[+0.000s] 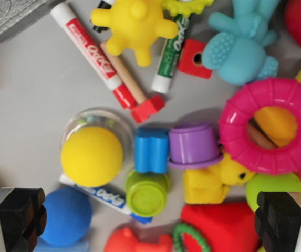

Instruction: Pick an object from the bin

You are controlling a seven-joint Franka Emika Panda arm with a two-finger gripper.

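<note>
Tool (150,223): jaws spread wide, nothing between them; black fingertips (19,215) at the two lower corners of the wrist view.

Between the fingertips: green cap (147,193), lying over a blue-labelled marker (95,193); red block (221,223); blue ball (66,215) beside the fingertip on the wrist view's left.

Just above: yellow ball (91,156) set in a clear dome (90,123); blue double cylinder (152,150); purple cup (194,144), touching it; yellow duck (213,181) below the cup.

Wrist view's right: pink ring (268,126), overlapping the cup's edge.

Upper part: red marker (92,55); yellow knobbed ball (135,26); green marker (166,63); teal rabbit figure (242,42).

Surface: grey bin floor (24,105), bare at the wrist view's left.
</note>
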